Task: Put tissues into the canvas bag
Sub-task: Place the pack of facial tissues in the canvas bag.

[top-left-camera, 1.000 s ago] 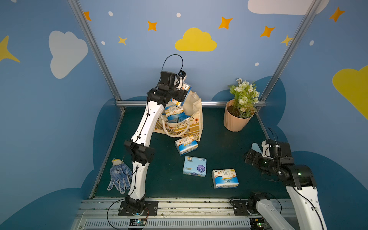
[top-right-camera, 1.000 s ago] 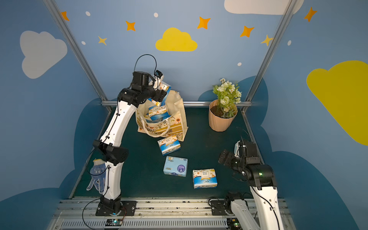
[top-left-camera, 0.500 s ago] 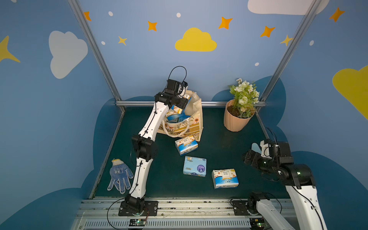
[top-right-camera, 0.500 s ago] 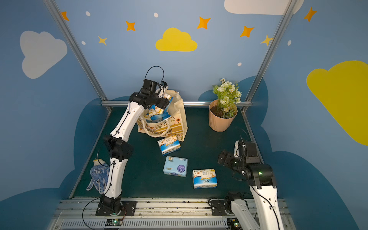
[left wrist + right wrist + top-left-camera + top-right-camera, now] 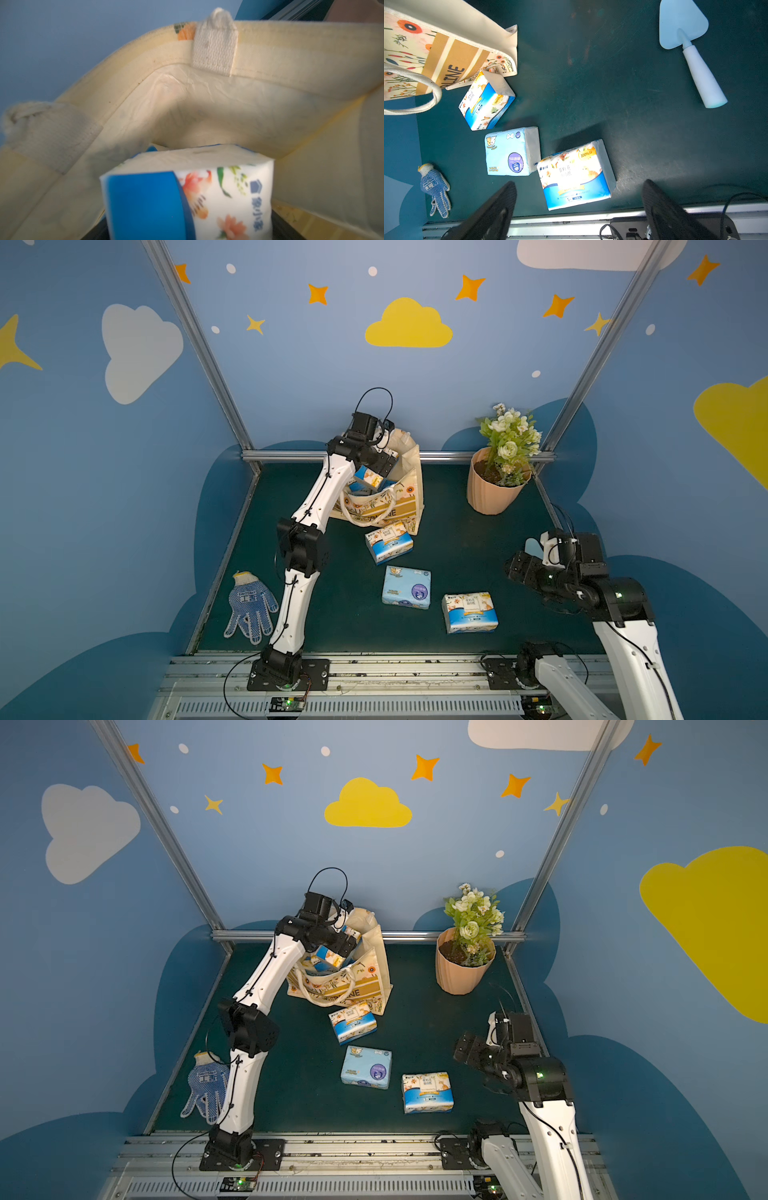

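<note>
The canvas bag (image 5: 401,499) stands open at the back of the mat, cream with mustard stripes. My left gripper (image 5: 384,456) is at its mouth, just above a blue-and-white tissue pack (image 5: 368,479) that lies tilted inside. In the left wrist view that pack (image 5: 218,187) looks unsqueezed and fills the space between wide-set jaws, with the bag's inner wall (image 5: 207,108) behind it. Three packs lie on the mat: one floral (image 5: 388,541) against the bag, one pale blue (image 5: 406,587), one floral (image 5: 469,612). My right gripper (image 5: 579,182) hovers open above the nearest floral pack (image 5: 577,174).
A peach flowerpot (image 5: 496,485) with white flowers stands at the back right. A dotted work glove (image 5: 249,608) lies at the front left. A pale blue trowel (image 5: 691,52) rests on the mat by the right arm. The metal rail (image 5: 374,668) borders the front.
The left arm has lowered its gripper and the tissue pack down into the bag's mouth, and the jaws have spread apart. The right arm has not moved.
</note>
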`<state>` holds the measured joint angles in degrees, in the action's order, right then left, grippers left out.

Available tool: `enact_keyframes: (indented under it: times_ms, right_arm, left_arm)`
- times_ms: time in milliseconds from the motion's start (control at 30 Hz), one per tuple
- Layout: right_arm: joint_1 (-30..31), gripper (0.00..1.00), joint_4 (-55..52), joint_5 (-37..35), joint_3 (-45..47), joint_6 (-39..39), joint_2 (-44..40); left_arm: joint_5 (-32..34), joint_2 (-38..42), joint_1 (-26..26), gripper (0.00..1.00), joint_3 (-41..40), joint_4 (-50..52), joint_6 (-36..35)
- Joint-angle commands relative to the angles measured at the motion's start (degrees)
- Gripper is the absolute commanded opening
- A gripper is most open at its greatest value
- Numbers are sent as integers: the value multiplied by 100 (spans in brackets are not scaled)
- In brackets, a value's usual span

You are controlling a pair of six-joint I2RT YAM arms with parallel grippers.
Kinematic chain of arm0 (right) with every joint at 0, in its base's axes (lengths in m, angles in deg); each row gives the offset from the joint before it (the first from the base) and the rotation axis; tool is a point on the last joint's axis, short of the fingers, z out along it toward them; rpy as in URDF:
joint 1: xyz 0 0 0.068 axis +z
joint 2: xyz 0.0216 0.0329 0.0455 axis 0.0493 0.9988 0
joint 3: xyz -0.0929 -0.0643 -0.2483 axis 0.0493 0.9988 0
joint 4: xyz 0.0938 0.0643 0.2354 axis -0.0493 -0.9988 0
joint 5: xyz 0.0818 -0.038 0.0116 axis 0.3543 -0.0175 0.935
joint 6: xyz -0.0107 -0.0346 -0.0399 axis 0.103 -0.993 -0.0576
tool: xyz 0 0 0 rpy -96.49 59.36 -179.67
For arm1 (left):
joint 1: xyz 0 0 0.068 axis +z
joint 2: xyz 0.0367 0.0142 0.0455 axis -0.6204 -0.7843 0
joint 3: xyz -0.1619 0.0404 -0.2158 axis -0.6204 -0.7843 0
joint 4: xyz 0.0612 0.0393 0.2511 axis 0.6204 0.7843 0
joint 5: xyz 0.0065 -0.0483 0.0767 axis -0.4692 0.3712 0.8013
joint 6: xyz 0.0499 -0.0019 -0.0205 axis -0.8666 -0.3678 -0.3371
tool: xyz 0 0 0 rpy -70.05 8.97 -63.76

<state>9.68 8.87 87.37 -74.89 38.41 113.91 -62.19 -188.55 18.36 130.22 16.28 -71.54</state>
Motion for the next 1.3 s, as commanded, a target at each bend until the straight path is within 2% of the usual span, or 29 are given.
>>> enact_keyframes:
  times_ms: [0,633,800,933,1000,1100,1267]
  right_arm:
    - [18,95,-12,-13,53,-41,-50]
    - [154,95,154,155,-25,-211,-22]
    - [429,95,260,99,-171,-252,-15]
    - [986,95,606,270,-209,-265,80]
    - [1399,95,716,218,-266,-290,252]
    - [2266,95,739,-312,-450,-437,621]
    - [3449,95,1156,-693,-342,-789,1118]
  left_arm:
    - [-107,306,4,100,24,-20,-44]
    - [-525,1344,-10,100,46,366,199]
    - [-731,1662,-20,100,39,475,333]
    - [-438,2034,-12,100,-86,933,473]
    - [-287,2350,0,100,-437,1152,568]
    - [-225,3082,1,100,-1419,1246,564]
    - [-716,5026,5,100,-4174,196,630]
